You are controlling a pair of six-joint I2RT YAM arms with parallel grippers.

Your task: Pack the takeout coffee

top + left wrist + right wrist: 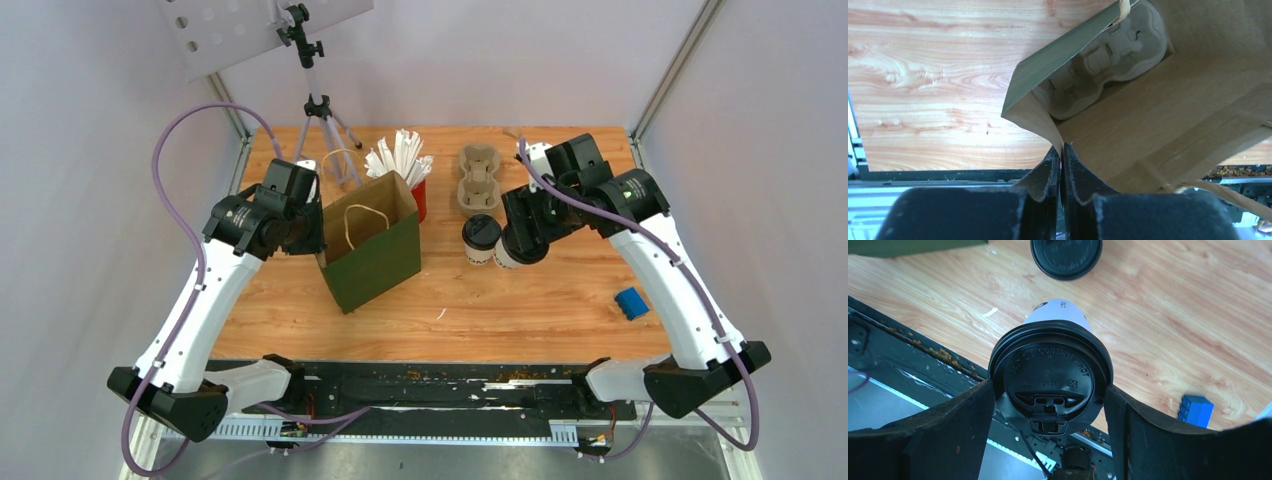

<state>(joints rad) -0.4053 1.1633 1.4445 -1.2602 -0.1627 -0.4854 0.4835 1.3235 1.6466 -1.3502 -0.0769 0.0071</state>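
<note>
Two lidded cups [481,238] [1050,372], two pulp trays [478,178] [1103,60], one bag [372,250]

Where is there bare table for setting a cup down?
Bare: the near strip between the green bag and the blue block, in front of the two coffee cups. Crowded: the back, around the straw cup, pulp tray and tripod.

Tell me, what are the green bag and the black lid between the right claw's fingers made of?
Green bag: paper, it seems; matte brown inside, creased folds, twisted handles. Black lid: likely plastic; glossy, with raised moulded lettering.
</note>
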